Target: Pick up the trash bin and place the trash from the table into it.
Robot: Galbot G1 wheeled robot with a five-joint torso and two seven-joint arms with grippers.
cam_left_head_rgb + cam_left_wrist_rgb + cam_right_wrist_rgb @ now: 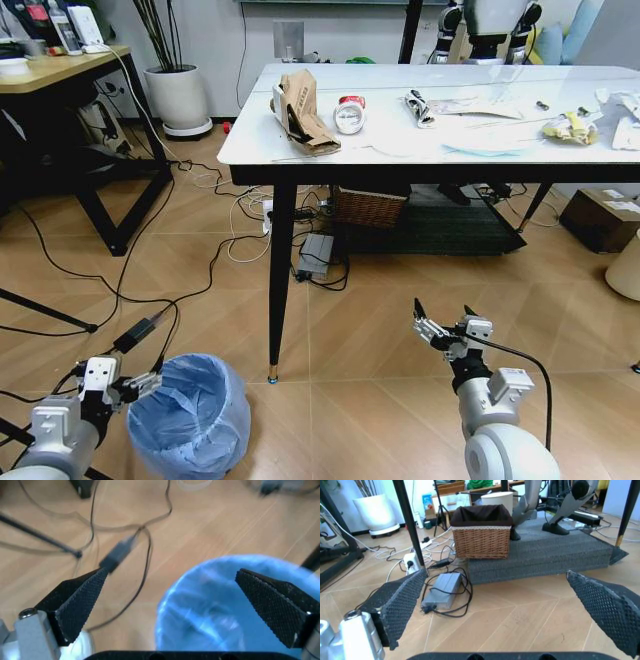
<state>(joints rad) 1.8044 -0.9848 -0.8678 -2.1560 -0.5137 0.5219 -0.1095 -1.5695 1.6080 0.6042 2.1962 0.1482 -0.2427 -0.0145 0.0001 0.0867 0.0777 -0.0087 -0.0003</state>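
Note:
The trash bin (190,415), lined with a crinkly light-blue bag, stands on the floor at the lower left, in front of the table (250,150). My left gripper (140,385) is open right at its rim. In the left wrist view the left gripper (171,572) has one finger over the bin (225,611) and the other over the floor. On the white top lie the trash: torn brown cardboard (305,112), a paper cup (349,115), a crumpled wrapper (420,106) and yellowish wrappers (570,127). My right gripper (445,325) hangs open and empty above the floor, below the table's front edge.
Cables (200,260) and a power brick (442,588) lie on the floor near the black table leg (280,280). Under the table sit a wicker basket (481,532) and a grey mat (440,225). A wooden desk (60,70) stands left, a cardboard box (605,215) and a cream bin (628,265) right.

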